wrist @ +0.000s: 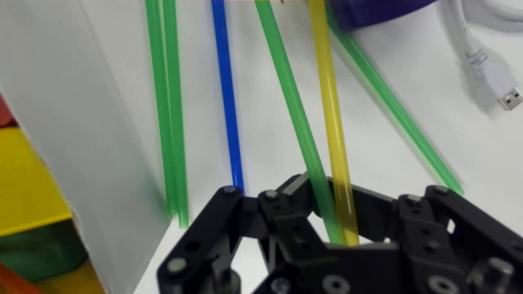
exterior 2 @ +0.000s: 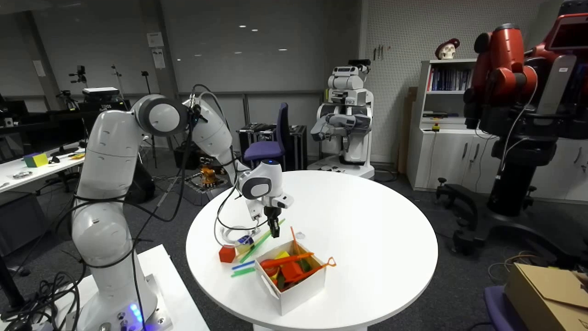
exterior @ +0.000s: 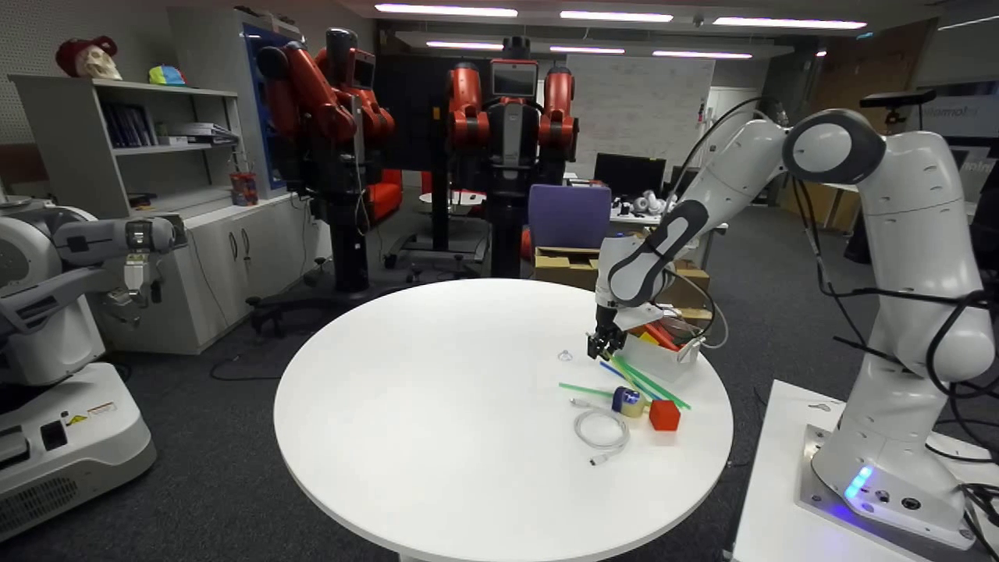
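Note:
My gripper (wrist: pixel 322 192) is shut low over the table. In the wrist view a green straw (wrist: pixel 294 106) and a yellow straw (wrist: pixel 331 110) run side by side between its fingers, their near ends hidden behind the gripper body. Left of them lie a blue straw (wrist: pixel 229 98) and two green straws (wrist: pixel 167 110); another green straw (wrist: pixel 400 110) slants off to the right. The gripper shows in both exterior views (exterior: pixel 601 351) (exterior 2: pixel 274 231), beside the white box (exterior 2: pixel 303 296). How far the held straws are off the table, I cannot tell.
The box (exterior: pixel 663 365) is full of red, orange and yellow toys. A red cube (exterior: pixel 664 415), a blue and yellow round object (exterior: pixel 628 401) and a coiled white cable (exterior: pixel 601 431) lie on the round table (exterior: pixel 429 429). A small clear object (exterior: pixel 565 355) is near the gripper.

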You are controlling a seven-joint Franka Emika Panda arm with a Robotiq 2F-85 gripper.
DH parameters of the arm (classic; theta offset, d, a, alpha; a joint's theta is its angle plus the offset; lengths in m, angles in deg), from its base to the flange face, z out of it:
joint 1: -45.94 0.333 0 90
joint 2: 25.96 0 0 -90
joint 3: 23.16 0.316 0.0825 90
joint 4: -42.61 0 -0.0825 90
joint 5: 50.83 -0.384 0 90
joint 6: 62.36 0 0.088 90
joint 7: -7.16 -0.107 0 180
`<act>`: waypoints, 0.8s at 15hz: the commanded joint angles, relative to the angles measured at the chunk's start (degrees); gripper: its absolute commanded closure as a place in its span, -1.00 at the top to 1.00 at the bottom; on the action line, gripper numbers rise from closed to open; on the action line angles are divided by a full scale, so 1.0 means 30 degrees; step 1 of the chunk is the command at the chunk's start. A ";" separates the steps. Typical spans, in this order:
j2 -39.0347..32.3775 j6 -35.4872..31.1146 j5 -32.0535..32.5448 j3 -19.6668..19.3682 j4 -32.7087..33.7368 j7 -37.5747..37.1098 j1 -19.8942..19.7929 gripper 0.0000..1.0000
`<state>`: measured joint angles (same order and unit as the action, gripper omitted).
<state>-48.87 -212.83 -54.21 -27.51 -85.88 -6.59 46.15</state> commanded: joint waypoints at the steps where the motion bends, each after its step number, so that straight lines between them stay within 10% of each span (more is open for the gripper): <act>1: 0.2778 0.1632 0.0667 -0.0296 -0.1758 -0.0062 0.0270 -1.00; 12: 0.6795 0.3839 0.0452 -0.0067 -0.2987 0.0349 -0.0483 -1.00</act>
<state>-32.91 -203.30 -53.43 -27.72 -92.49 -6.60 45.72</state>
